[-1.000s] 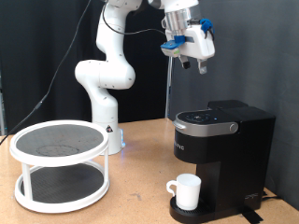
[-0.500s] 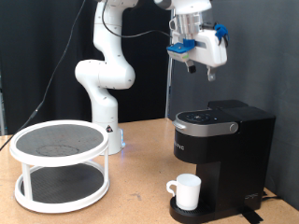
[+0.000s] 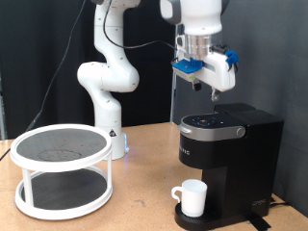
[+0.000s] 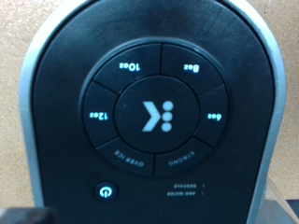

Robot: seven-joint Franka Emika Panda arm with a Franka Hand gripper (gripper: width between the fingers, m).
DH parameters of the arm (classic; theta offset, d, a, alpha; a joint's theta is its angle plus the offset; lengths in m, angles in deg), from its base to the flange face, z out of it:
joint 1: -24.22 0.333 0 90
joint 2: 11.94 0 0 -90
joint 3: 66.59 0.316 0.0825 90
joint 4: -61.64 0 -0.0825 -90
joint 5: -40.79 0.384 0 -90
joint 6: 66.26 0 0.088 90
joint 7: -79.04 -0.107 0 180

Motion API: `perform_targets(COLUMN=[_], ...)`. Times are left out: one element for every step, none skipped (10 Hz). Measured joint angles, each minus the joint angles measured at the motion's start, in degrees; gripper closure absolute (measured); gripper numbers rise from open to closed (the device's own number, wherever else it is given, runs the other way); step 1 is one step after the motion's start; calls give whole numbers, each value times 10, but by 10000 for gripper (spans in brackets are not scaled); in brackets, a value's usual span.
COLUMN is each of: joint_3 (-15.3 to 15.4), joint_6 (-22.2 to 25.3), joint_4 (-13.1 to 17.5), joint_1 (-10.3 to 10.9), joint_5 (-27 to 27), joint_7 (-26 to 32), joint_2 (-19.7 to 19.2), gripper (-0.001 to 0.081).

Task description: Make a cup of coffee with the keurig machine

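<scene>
Gripper: the white robot arm's two-finger gripper hangs in the air above the top panel of the machine, fingers pointing down. The fingers are apart; nothing shows between them, and the wrist view shows no fingertips at all.

Machine: the black boxy keurig machine with a silver-rimmed top panel stands at the exterior view's right, lid down.

Key relation: the machine's panel lies straight below the gripper, with clear air between them. The wrist view looks squarely down on the round black control dial, which fills the middle of that picture, so the hand seems centred over the buttons rather than over the lid behind them.

Panel: the ring of size buttons is lit with white labels (6oz, 8oz, 10oz, 12oz, over ice, strong), and the small round power button glows blue-white, so the machine appears switched on.

Cup: the plain white ceramic mug with a side handle stands upright on the machine's round drip tray, under the spout, well below the gripper and apart from it.

Stand: a white two-tier round rack with dark mesh shelves sits on the brown table at the exterior view's left, well apart from the machine.

Stage, as a judgement: the mug is placed and the lid shut, with the hand poised over the controls.
</scene>
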Motion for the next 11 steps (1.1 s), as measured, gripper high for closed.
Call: perform_targets(joint_3=[2,2,4,7,11,14,17,19,22,25,26], joint_6=[-5,-10,-12,-12,-12,-13,-15,-17,-21,-27,-32], joint_4=[-4,-8,-11,-15,-19,-23,-27,-29,-30,-30,-30], joint_1=[0,1,2,2,2,3,3,4,4,6,8], joint_5=[-1,-4,-13,-22,-33,-42,-49,-55,-62,-70,-76], joint_7=[0,0,0,-3,-12,-23,-34,-45,-55,-62,-68], joint_2=[-1,-1,-2,-2,-4,-8,-13,-20,-29,-38,-47], gripper=[421,421,559,696,696,779,779,800,800,805,806])
